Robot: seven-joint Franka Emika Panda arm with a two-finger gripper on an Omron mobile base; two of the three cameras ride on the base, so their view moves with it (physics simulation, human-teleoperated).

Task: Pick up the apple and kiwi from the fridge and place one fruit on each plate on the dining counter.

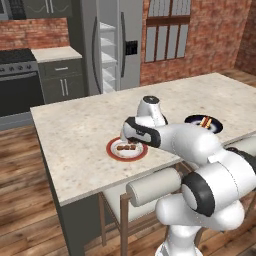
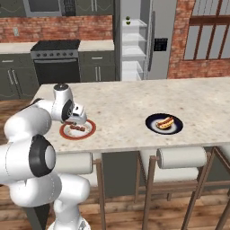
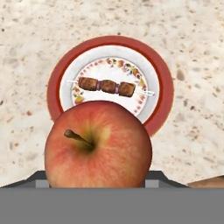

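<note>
The red-orange apple point(image 3: 98, 144) with its dark stem fills the lower hand view, and my gripper point(image 1: 133, 145) is shut on it, its fingertips hidden behind the fruit. Just below hangs the white plate with a red rim point(image 3: 162, 87), a meat skewer lying on it. That plate point(image 1: 112, 153) point(image 2: 89, 132) sits near the front edge of the dining counter point(image 1: 75, 125). The glossy black plate point(image 2: 152, 125) point(image 1: 192, 119) with a hot dog lies further right. A small lime-green kiwi point(image 2: 128, 19) rests on an upper shelf of the open fridge point(image 2: 134, 45).
White-backed stools point(image 1: 150, 187) point(image 2: 182, 157) stand against the counter's near side. A black stove point(image 2: 56, 58) and dark grey cabinets line the brick back wall left of the fridge point(image 1: 107, 45). My own arm hangs low over the left part of the counter.
</note>
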